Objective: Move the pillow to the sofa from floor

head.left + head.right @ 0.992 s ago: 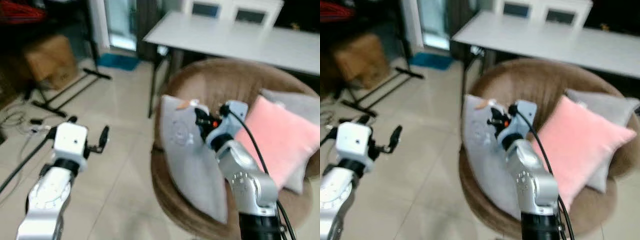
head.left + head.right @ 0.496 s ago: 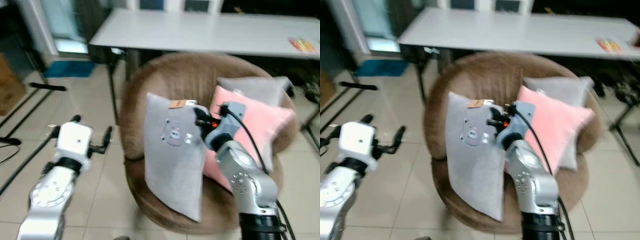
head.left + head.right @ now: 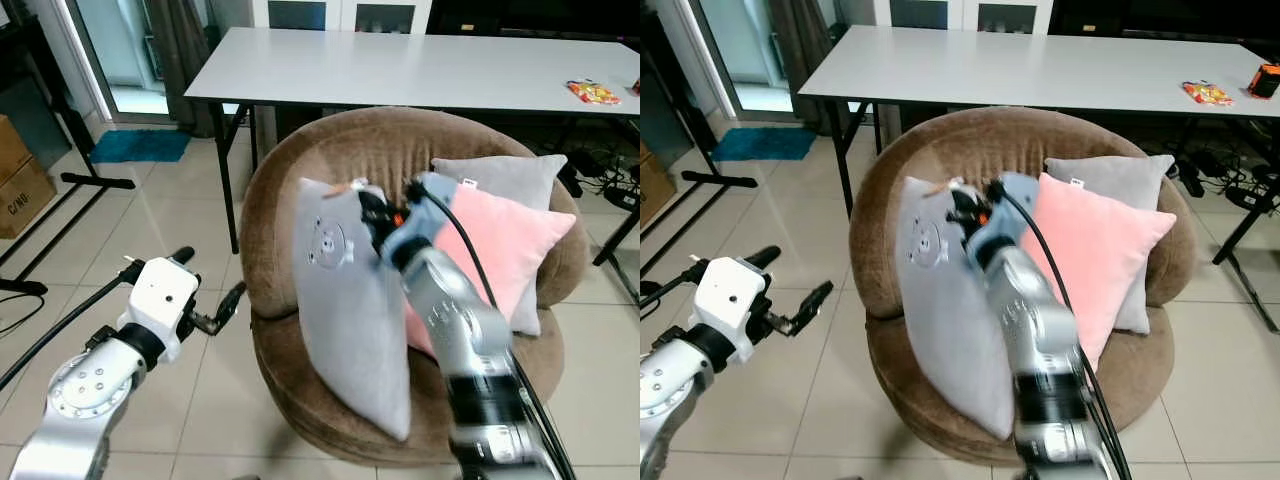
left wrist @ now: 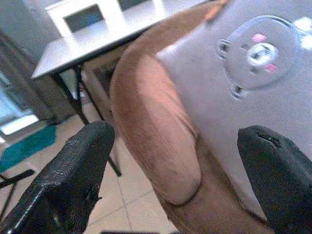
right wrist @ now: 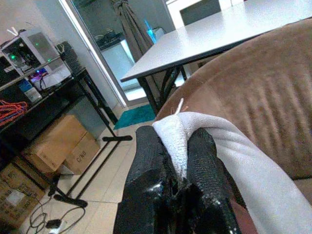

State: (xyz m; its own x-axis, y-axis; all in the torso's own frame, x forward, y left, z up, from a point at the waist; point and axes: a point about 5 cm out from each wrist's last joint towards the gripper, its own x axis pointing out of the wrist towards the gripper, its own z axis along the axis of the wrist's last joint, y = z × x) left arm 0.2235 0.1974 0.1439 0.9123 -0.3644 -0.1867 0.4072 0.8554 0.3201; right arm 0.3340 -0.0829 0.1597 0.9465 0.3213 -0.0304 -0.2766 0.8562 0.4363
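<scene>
My right gripper (image 3: 366, 206) is shut on the top corner of a grey pillow (image 3: 345, 300) with a round emblem. In the right wrist view the black fingers (image 5: 151, 161) pinch that white-grey corner (image 5: 171, 130). The pillow stands upright on the left side of a round brown sofa chair (image 3: 390, 150), its lower end on the seat. My left gripper (image 3: 210, 275) is open low on the left, over the tiled floor beside the chair. In the left wrist view its fingers (image 4: 73, 170) frame the chair's edge and the pillow's emblem (image 4: 258, 53).
A pink pillow (image 3: 505, 240) and another grey pillow (image 3: 500, 175) lean on the chair's right side. A white table (image 3: 420, 65) stands right behind the chair. A cardboard box (image 3: 20, 180), a blue mat (image 3: 140, 145) and black stand legs (image 3: 60, 240) lie to the left.
The view has swung round to face the chair and steadied. My right gripper has carried the grey pillow's top corner slightly up and toward the chair's back. The left gripper stays open.
</scene>
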